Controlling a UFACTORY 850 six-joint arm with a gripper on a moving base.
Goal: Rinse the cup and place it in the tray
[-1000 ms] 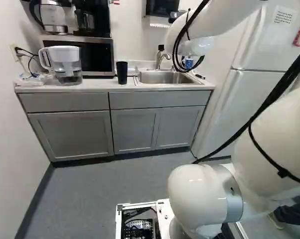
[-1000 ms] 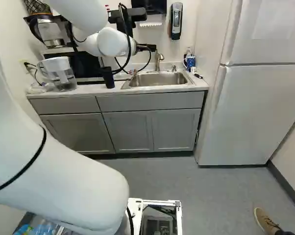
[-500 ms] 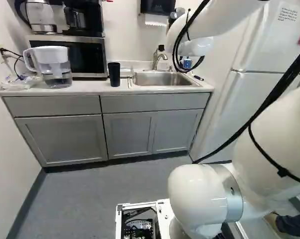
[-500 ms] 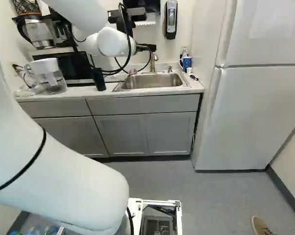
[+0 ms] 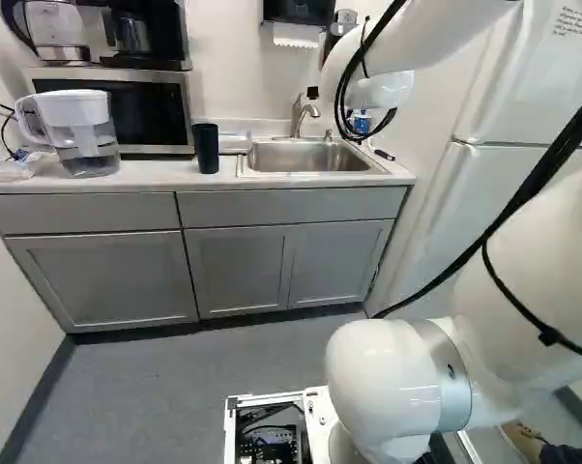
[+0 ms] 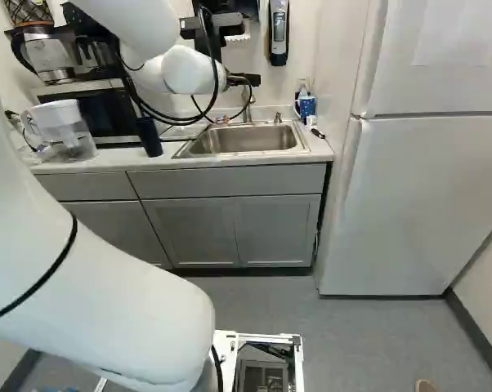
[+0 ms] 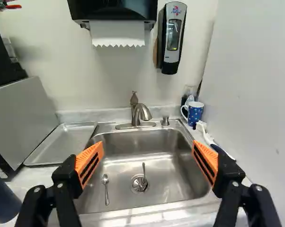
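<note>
Well, taking twelve o'clock as straight toward the wall behind the sink, the black two-fingered claw (image 6: 244, 80) is spread wide, its orange pads (image 7: 89, 163) well apart and nothing between them in its hold. Ahead of it, framed by the fingers, lies the stainless steel sink (image 7: 147, 141). A metal spoon (image 7: 106, 190) rests in the basin at about nine o'clock from the drain, and a second spoon (image 7: 144, 173) lies at the drain itself. The brushed-metal faucet (image 7: 137, 113) stands at twelve.

Two cups stand upright on the white table (image 5: 151, 176), and which one is meant I can't tell. The blue mug with pale spots (image 7: 195, 112) sits between one and two o'clock from the sink, its white handle toward nine, just beside a white-bristled brush (image 7: 205, 132). The dark, tall tumbler (image 5: 206, 148) is between eight and nine o'clock from the sink.

The shallow metal tray (image 7: 64, 142) lies at about ten o'clock from the sink, beside the microwave (image 5: 146, 114). Farther round at nine, past the tumbler, is the clear pitcher with a white lid (image 5: 78, 135).
</note>
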